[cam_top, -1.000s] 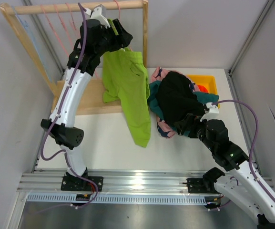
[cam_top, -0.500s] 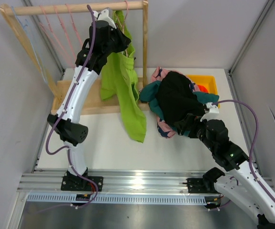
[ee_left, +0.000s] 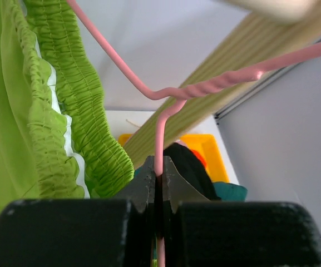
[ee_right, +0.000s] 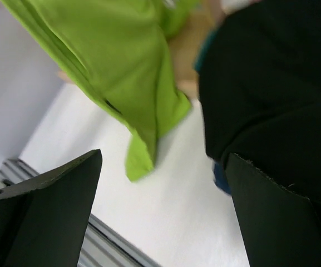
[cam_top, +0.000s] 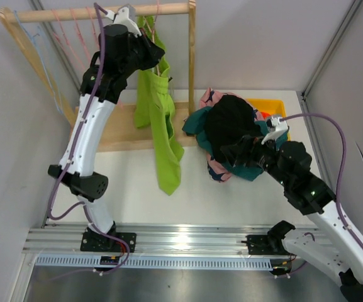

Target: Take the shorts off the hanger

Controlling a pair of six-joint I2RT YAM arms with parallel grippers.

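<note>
Lime shorts (cam_top: 159, 126) hung — others (cam_top: 231, 129) piled

Lime shorts (ee_right: 121, 67) hang beside black shorts (ee_right: 271, 83), table (ee_right: 171, 200) below.

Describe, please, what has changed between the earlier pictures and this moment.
The left gripper has shut on the pink hanger beneath the wooden rail, its arm having shifted only slightly. The lime green shorts, spread wide before, now hang narrow and further left. The right gripper, open throughout, has edged toward them. The pile topped by black shorts stayed put.
</note>
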